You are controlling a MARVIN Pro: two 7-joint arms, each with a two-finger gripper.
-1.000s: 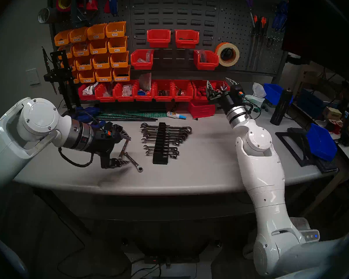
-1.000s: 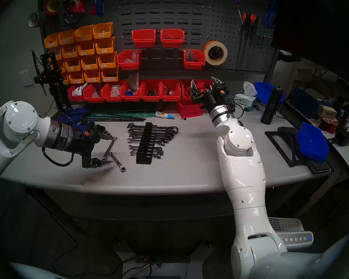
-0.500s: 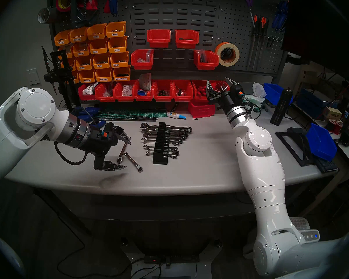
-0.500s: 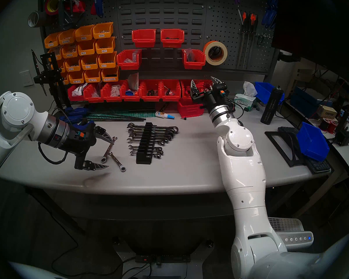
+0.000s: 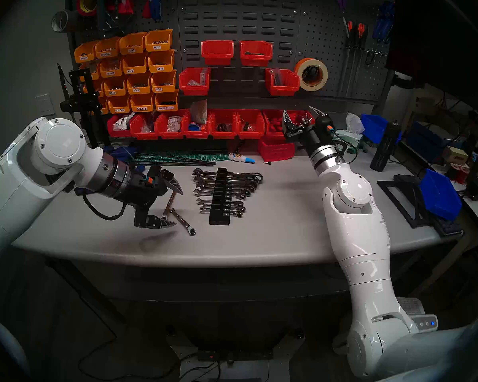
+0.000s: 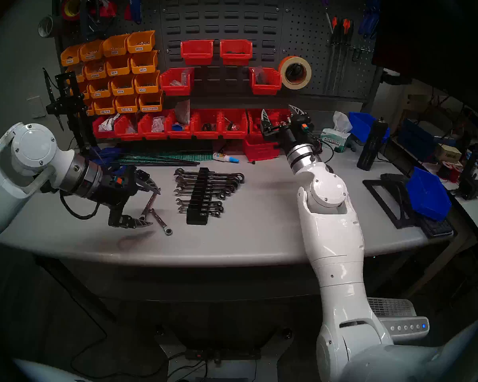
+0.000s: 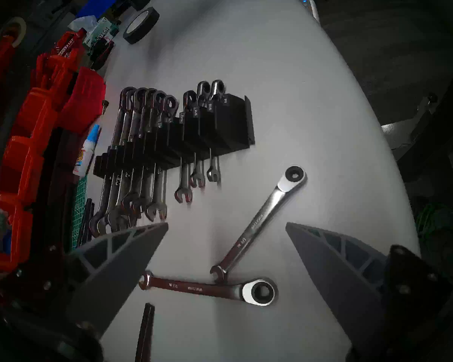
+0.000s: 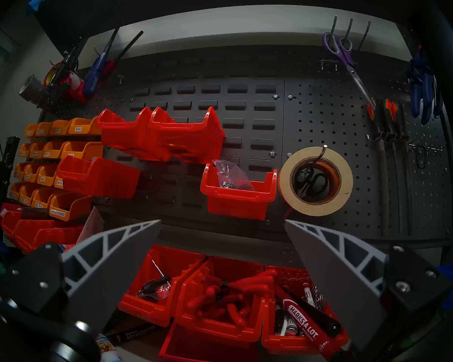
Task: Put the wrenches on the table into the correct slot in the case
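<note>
Above 2 loose wrenches, the left gripper [image 5: 177, 206] hung wide and empty.
Nearby stood the case [image 5: 219, 196]; the right gripper [image 5: 301, 114], raised, gaped wide too.

left hand [image 5: 174, 205]: has shifted toward the rack side since half a second ago, fingers wide apart and empty
lower finger [image 5: 164, 223]: now hides the longer wrench's [image 5: 169, 204] ring end (it showed clear half a second ago)
left arm: elbow housing sits higher
</note>
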